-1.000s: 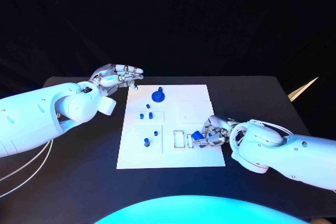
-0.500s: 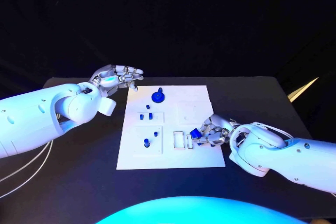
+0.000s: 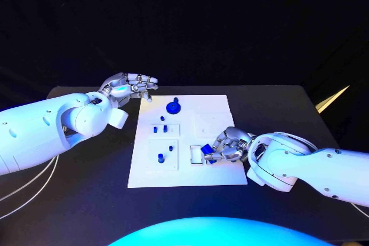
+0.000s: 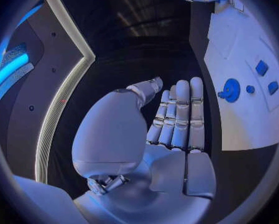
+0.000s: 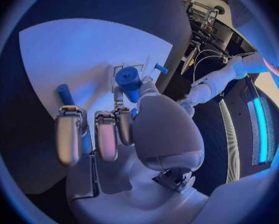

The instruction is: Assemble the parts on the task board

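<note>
The white task board (image 3: 219, 171) lies mid-table. On it stand a round blue knob (image 3: 174, 104), a small peg (image 3: 163, 117), a pair of blue pieces (image 3: 160, 128) and two more (image 3: 163, 152) lower down. My right hand (image 3: 228, 143) hovers over the board's right half and pinches a blue cylindrical part (image 3: 207, 152) right beside the two narrow slots (image 3: 195, 152). The right wrist view shows that part (image 5: 128, 78) between thumb and fingers. My left hand (image 3: 128, 86) hangs above the table past the board's far left corner, holding nothing, with its fingers (image 4: 179, 112) straight.
In the left wrist view the board (image 4: 238, 45) carries the knob (image 4: 231, 90) and small pieces (image 4: 261, 67). A blue peg (image 5: 64, 93) stands on the board near my right hand's fingers. Black table (image 3: 77, 182) surrounds the board; a pale strip (image 3: 332, 98) lies at the right edge.
My right hand has slid a little to the left with the blue part, closer to the narrow slots. The left hand has stayed where it was.
</note>
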{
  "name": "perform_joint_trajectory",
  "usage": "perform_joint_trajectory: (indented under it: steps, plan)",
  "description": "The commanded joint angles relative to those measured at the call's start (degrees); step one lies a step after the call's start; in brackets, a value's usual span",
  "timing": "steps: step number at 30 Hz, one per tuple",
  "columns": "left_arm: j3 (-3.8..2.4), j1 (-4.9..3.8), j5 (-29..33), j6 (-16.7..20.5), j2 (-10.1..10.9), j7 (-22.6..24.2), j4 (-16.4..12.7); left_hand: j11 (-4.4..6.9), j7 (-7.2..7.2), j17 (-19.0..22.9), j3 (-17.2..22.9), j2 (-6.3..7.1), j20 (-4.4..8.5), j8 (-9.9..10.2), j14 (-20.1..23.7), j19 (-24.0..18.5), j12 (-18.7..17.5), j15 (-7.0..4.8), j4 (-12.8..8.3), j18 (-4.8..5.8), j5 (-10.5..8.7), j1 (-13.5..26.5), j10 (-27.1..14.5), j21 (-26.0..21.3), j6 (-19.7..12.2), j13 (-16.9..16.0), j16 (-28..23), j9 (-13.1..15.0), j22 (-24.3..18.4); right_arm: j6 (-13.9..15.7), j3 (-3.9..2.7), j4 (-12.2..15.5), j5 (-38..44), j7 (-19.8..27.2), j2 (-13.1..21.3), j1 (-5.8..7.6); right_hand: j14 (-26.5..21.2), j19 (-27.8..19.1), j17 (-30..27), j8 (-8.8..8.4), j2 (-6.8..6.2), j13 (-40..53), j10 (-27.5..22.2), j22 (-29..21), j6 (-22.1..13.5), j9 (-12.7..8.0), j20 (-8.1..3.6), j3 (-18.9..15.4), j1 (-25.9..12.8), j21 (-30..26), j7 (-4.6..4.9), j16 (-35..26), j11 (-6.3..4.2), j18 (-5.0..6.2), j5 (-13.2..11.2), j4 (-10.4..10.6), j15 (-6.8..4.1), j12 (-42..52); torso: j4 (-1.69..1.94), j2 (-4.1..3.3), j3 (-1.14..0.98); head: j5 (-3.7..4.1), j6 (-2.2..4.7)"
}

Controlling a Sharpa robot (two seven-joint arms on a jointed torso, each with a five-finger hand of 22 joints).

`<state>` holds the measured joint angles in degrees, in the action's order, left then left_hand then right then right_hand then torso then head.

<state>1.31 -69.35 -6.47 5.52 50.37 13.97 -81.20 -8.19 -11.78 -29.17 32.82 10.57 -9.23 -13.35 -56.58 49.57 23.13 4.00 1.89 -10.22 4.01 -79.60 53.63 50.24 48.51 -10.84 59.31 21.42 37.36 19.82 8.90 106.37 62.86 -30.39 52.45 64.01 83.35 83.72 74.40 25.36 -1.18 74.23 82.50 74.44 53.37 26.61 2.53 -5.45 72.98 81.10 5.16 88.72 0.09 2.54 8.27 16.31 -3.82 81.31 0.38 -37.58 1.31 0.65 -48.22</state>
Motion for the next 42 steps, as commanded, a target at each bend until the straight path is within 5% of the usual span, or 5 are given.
perform_joint_trajectory:
  steps: [1,29,42]
  plan:
    - [-0.04,-0.03,0.1,-0.3,-0.2,0.0,-0.1,-0.12,-0.27,0.6,-0.4,-0.16,-0.20,-1.2,0.5,0.5,1.0,0.07,0.2,-0.34,1.15,0.6,-1.1,-0.8,-0.6,0.7,-0.6,-0.1,-0.8,-1.4,-0.02,-0.4,-0.6,-0.3,-0.8,0.02,6.3,5.0,14.0,2.79,2.60,7.7,2.1,13.7,3.7,2.9,-0.84,1.1,0.0,0.8,-1.72,0.6,-0.83,-1.09,-0.1,0.4,-0.57,0.8,0.11,-0.01,0.06,0.00,-0.19]
    - [-0.04,-0.05,0.1,-0.2,-0.1,-0.3,-0.4,-0.13,-0.28,0.6,-0.4,-0.21,-0.21,-1.3,0.5,0.6,1.0,0.07,0.3,-0.34,1.16,0.6,-1.2,-0.9,-0.7,0.7,-0.6,-0.1,-0.9,0.2,-0.15,-4.9,3.0,-1.9,-6.5,0.08,6.4,5.1,14.2,3.71,3.10,8.6,2.8,13.7,4.7,3.6,-1.18,-0.3,-5.3,1.2,-2.24,0.7,-1.30,-1.15,-0.2,0.5,-0.96,1.3,0.03,-0.05,-0.05,-0.58,-0.55]
    - [-0.04,-0.05,0.1,-0.3,0.0,-0.6,-0.4,-0.13,-0.28,0.6,-0.4,-0.29,-0.21,-1.3,0.5,0.6,1.0,0.07,0.3,-0.34,1.17,0.6,-1.2,-0.9,-0.7,0.7,-0.6,-0.1,-0.9,-0.4,-0.18,-6.0,5.1,-2.6,-7.1,0.13,6.3,4.9,14.1,4.66,0.95,8.5,2.7,13.6,4.1,4.8,-1.17,-7.7,-13.5,0.7,-2.21,0.6,-1.25,-1.06,-0.2,0.6,-0.93,0.5,-0.01,-0.05,-0.06,-0.50,-0.69]
